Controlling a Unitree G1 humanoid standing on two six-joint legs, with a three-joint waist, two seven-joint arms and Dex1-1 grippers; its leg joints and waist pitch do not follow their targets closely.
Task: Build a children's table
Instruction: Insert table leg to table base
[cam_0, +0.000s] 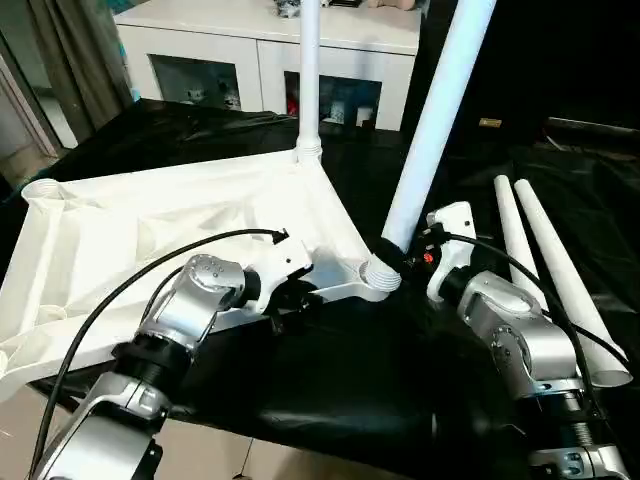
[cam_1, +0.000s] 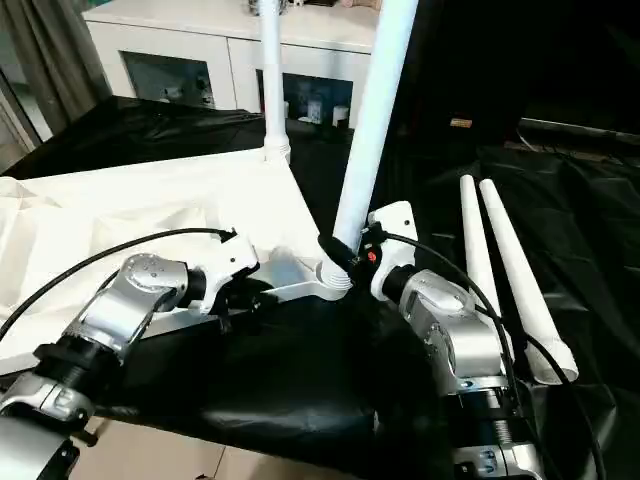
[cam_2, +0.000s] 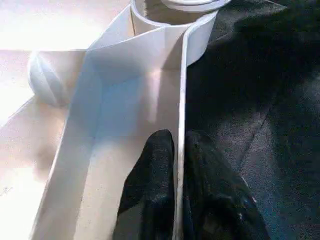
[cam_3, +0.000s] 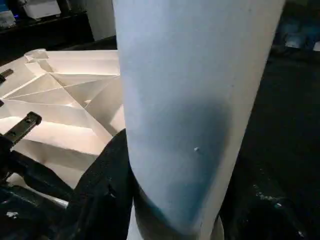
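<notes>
White plastic tabletop (cam_0: 150, 230) lay ribs-up on the black-draped table (cam_0: 400, 370), two legs standing in its corner sockets. We pinched its thin, stiff rim with our left gripper (cam_2: 179, 165) and clasped the smooth, light-looking near leg (cam_0: 435, 120) low down with our right gripper (cam_0: 412, 252); two spare legs (cam_0: 550, 270) lay beside.

tabletop (cam_0: 150, 230): white, ribbed underside
legs (cam_0: 545, 270): white
worktop (cam_0: 400, 360): draped in black
cabinet (cam_0: 260, 60): white
forearms (cam_0: 520, 345): silver

Both upright legs (cam_0: 437, 120) cut off above by the edge; a right gripper (cam_0: 405, 262) finger in front of the nearer one.
</notes>
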